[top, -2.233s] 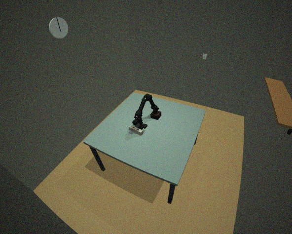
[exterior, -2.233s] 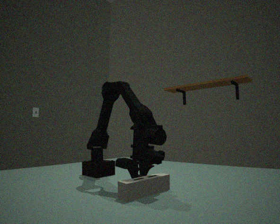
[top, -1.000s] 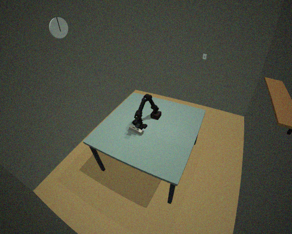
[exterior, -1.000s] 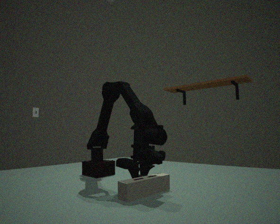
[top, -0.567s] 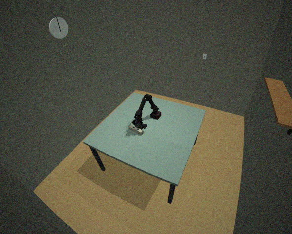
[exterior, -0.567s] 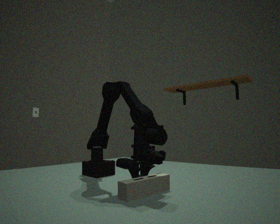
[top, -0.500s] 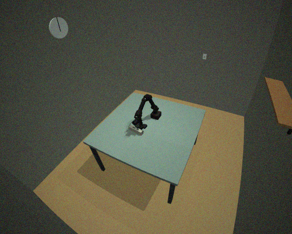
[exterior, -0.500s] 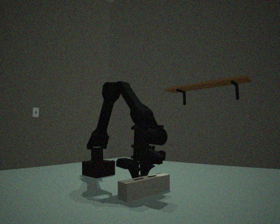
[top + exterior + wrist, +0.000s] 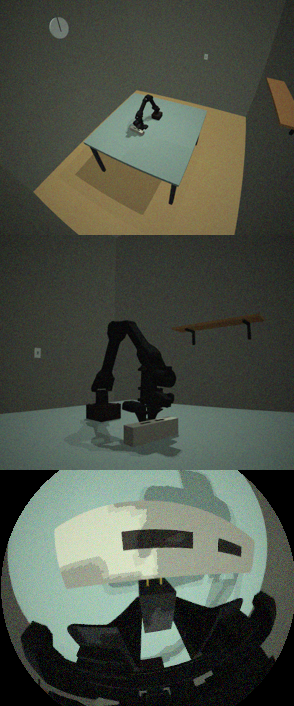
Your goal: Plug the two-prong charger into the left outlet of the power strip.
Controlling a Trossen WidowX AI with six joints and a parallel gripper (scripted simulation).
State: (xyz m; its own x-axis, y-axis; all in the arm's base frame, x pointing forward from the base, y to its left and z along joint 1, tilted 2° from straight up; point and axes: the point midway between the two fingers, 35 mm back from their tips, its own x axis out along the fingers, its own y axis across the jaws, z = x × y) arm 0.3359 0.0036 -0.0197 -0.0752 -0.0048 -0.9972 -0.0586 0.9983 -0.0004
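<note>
The beige power strip (image 9: 136,129) (image 9: 151,431) (image 9: 94,541) lies on the pale blue table (image 9: 159,148) (image 9: 223,438). It has two dark outlet slots on top, a wide one (image 9: 157,540) and a smaller one (image 9: 229,547). My gripper (image 9: 152,598) (image 9: 147,414) (image 9: 139,126) is shut on the dark two-prong charger (image 9: 156,608). The charger's two small brass prongs (image 9: 153,582) point at the strip and hover just short of its near edge, below the wide slot. In the exterior view the gripper hangs just above the strip's middle.
The arm's black base (image 9: 103,411) (image 9: 157,115) stands on the table behind the strip. An orange wall shelf (image 9: 218,323) (image 9: 281,104) is off to the right, far from the table. A wall clock (image 9: 58,28) hangs high on the wall.
</note>
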